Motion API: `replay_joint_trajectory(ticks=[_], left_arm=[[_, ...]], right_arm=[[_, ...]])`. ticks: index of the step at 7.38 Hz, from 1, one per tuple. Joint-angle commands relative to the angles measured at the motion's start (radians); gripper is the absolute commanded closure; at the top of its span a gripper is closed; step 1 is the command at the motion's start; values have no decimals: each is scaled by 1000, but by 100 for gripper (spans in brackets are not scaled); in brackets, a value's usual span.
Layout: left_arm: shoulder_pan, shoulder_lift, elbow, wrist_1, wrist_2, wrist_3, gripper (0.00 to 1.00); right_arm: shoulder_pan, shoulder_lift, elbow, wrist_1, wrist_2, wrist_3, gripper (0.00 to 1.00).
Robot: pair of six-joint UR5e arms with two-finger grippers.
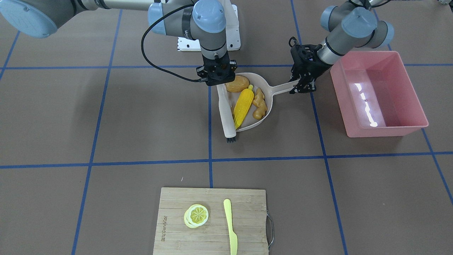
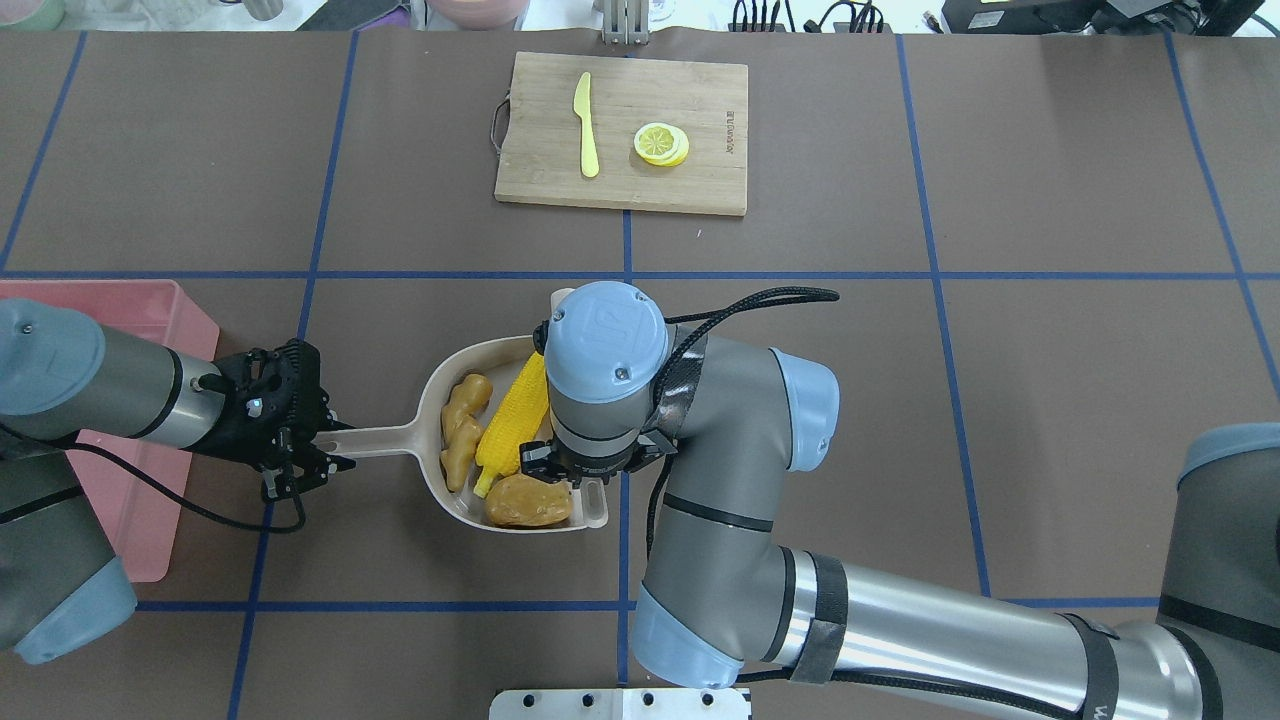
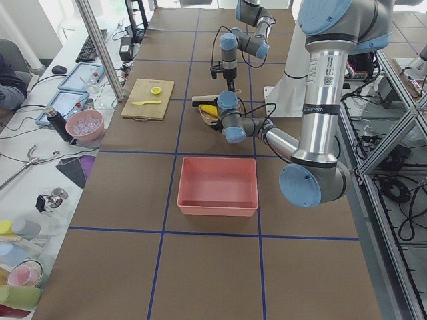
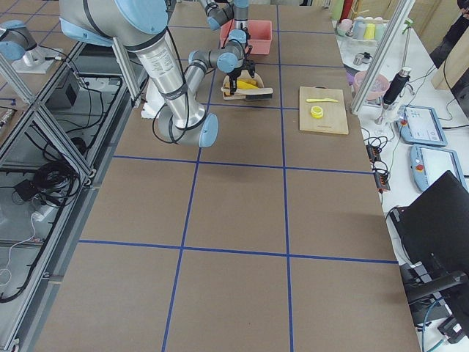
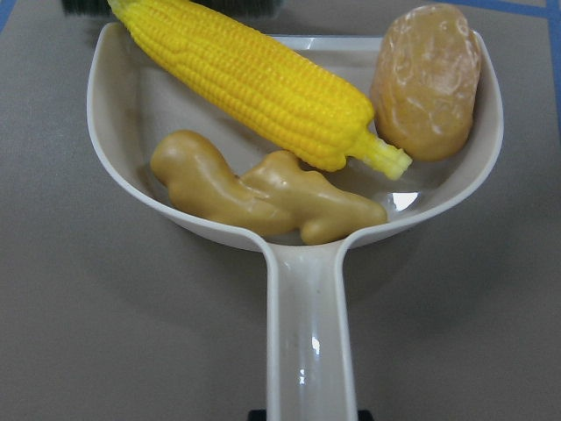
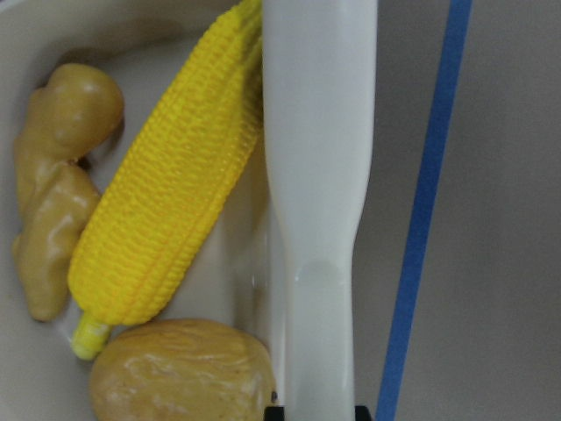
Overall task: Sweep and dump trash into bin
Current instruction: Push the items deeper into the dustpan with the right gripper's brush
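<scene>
**Left fingers** (image 1: 300, 88): pinching the end of the dustpan (image 1: 281, 88) handle.

**Right fingers** (image 1: 216, 78): pinching the brush (image 1: 223, 109) handle. The brush lies along the dustpan's open edge, bristles pointing away from the robot.

**Trash:** all three items are inside the dustpan.
- The corn (image 1: 243, 106) is in the middle, beside the brush.
- The potato (image 1: 237, 84) is at the end below the right fingers.
- The ginger (image 1: 259, 103) is on the handle side.

**Bin** (image 1: 382, 131): stands on the table (image 1: 106, 124) on the left arm's side, apart from the dustpan.

**Board** (image 1: 177, 212): lies across the table, carrying a lemon slice (image 1: 196, 215) and a knife (image 1: 230, 226).
</scene>
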Motion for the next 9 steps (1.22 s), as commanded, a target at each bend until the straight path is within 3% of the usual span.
replay_joint_trajectory(ticks=[1,4,7,9], left_arm=[[-1,0,-1,-1,0,0,74],[-5,3,-2,-1,-22,0,84],[-24,5,-2,-1,-43,0,95],[-31,3,-4,-4,-49,1,100]], right_arm=[[-2,-2,0,36,2,33,100],[42,-34,70,24,78,34,100],[99,-138,254,-56,115,15,100],[119,-213,311,-69,106,-1,100]])
